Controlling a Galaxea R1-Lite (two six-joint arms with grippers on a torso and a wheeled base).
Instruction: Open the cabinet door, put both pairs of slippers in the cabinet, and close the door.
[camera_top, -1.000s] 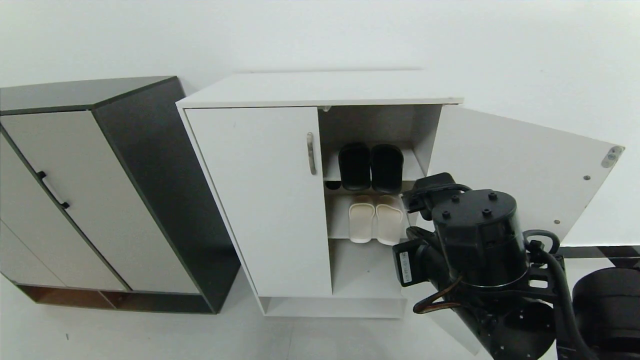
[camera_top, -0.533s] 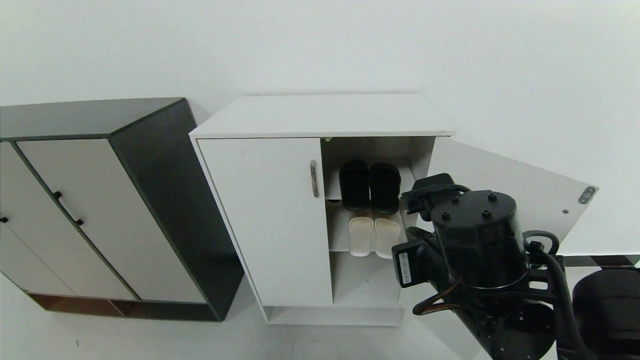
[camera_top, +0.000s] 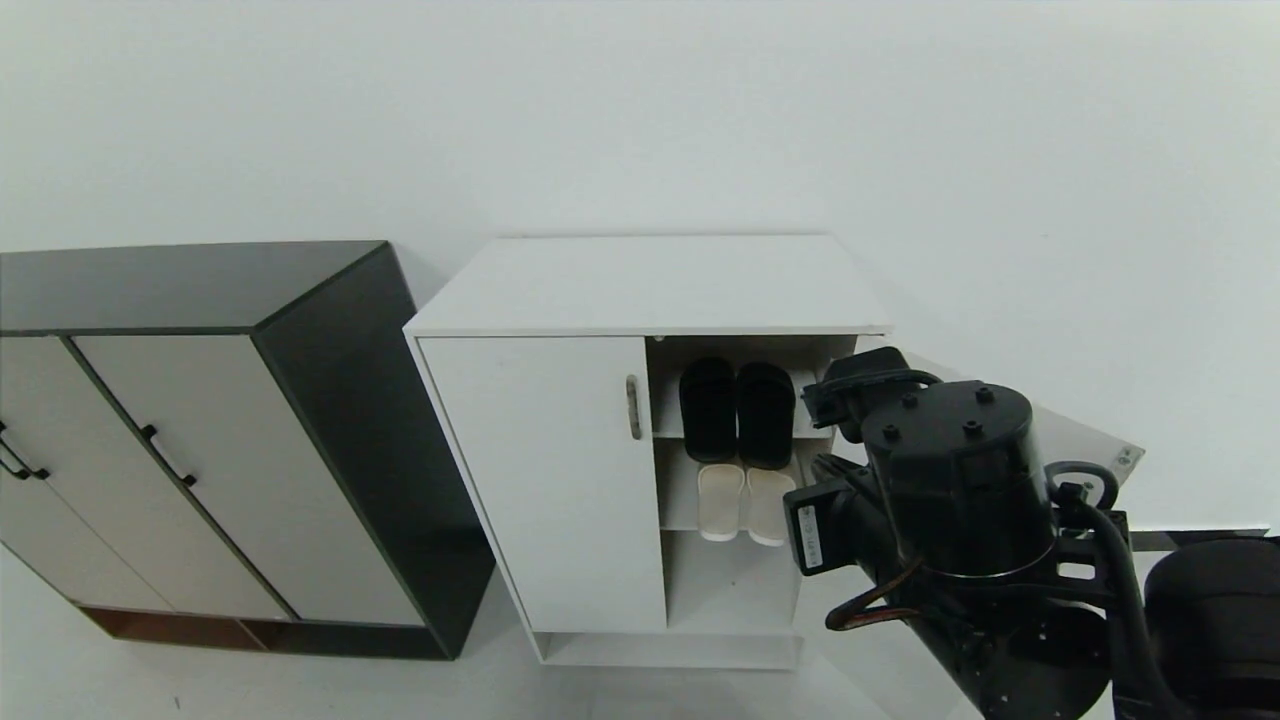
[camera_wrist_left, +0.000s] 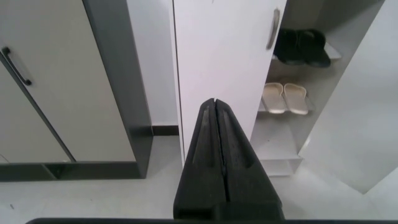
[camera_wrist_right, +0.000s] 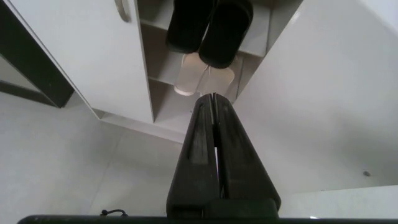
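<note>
Head view: white two-door cabinet (camera_top: 650, 290) stands against the wall, front facing the robot. Its left door (camera_top: 540, 480), with a vertical metal handle (camera_top: 633, 407), is shut. Its right door (camera_top: 1105, 450) is swung wide open to the right, partly hidden behind the right arm (camera_top: 950, 480). The open right half has three levels. The pair of black slippers (camera_top: 738, 410) lies side by side on the upper shelf, long axes running near to far; which end faces in cannot be told. The pair of cream-white slippers (camera_top: 745, 500) lies side by side on the middle shelf directly below, long axes also near to far, toes toward the back, heels at the shelf's front edge. Left of the white cabinet, just beside it, stands a dark grey cabinet with beige doors (camera_top: 330, 420).

Left wrist view: left gripper (camera_wrist_left: 214, 104) has its black fingers pressed together, holding nothing and touching nothing. It hangs above the floor in front of the shut left door. Both slipper pairs sit on their shelves beyond, black (camera_wrist_left: 303, 46) above cream-white (camera_wrist_left: 286, 98).

Right wrist view: right gripper (camera_wrist_right: 213, 98) likewise has its fingers together on nothing. It hangs in front of the open half, clear of the shelves, with the right door well apart on its right.
</note>
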